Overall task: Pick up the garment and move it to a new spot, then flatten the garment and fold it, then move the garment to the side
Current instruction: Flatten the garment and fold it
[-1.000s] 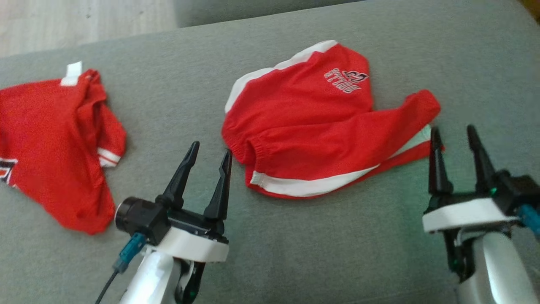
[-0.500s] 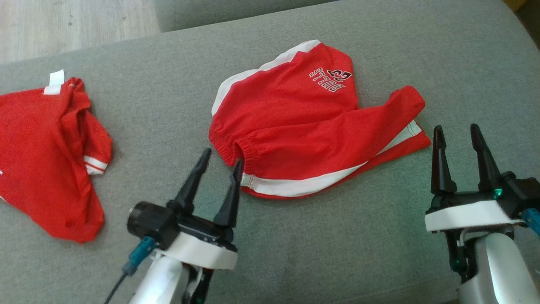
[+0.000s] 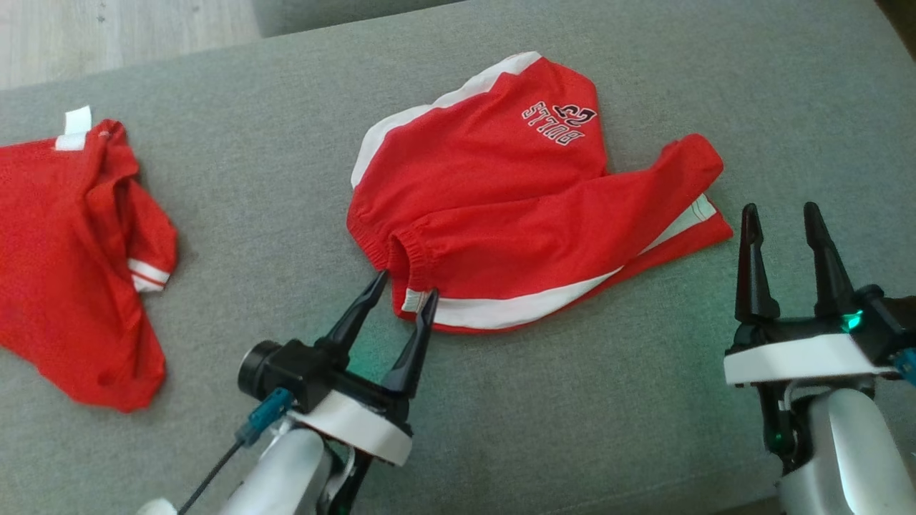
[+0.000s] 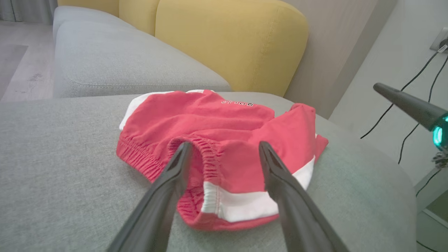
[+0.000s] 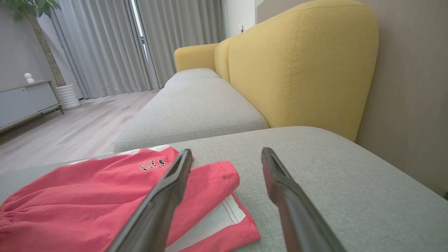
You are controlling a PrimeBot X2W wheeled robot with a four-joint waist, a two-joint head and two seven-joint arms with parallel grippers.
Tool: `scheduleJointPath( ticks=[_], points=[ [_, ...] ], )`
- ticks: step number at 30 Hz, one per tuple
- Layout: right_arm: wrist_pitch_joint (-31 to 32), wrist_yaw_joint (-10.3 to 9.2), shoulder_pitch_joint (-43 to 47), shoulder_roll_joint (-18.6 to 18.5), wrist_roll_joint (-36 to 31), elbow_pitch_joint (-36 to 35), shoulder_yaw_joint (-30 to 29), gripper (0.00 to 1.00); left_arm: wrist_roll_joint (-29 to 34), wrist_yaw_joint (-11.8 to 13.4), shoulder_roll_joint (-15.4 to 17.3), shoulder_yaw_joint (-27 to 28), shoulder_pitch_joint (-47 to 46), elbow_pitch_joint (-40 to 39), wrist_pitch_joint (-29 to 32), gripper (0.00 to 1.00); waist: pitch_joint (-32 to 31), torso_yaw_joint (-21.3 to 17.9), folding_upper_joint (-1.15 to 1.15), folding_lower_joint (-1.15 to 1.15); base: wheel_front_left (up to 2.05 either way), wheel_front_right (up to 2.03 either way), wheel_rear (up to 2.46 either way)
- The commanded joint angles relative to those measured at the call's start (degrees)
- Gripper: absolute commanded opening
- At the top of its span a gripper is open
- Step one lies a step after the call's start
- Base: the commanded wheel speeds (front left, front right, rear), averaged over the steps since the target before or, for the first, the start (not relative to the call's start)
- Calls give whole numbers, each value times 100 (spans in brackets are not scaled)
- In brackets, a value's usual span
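The red shorts (image 3: 515, 193) lie crumpled in the middle of the grey cushion (image 3: 272, 179). Their waistband (image 4: 140, 159) is to the left and the leg hems to the right. A white side stripe (image 3: 529, 307) runs along the near edge, and there's black-and-white lettering (image 3: 559, 121) on the far side.

The left gripper (image 3: 408, 282) is right at the near-left corner of the shorts, jaws spread wide with nothing pinched. In the left wrist view its two dark fingers frame the gathered elastic where it meets the white stripe. Whether the tips touch the cloth, I can't tell.

Over on the right, the right gripper (image 3: 780, 207) is wide open too and carries nothing. It sits just beside the right-hand leg hem. In its own wrist view one finger crosses in front of the red fabric and the other stands over bare cushion.

A second red garment (image 3: 71, 250) with white trim lies at the left end of the cushion, well apart from the shorts. There's a yellow backrest (image 5: 297, 70) past the right end and pale wood floor (image 3: 107, 36) at the far left.
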Motion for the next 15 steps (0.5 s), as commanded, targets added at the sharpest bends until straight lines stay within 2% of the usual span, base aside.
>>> scheduleJointPath(
  ticks=[1, 15],
  points=[
    [-73, -4, -253, -21, -5, -215, 124, 100, -10, 9, 103, 101, -271, -6, -42, 100, 37, -26, 0, -1, 0, 0, 0],
    [-77, -4, -339, -20, -13, -108, 124, 100, 213, 24, 192, -263, -715, 745, 187, 100, 175, -138, 0, -1, 0, 0, 0]
  ],
)
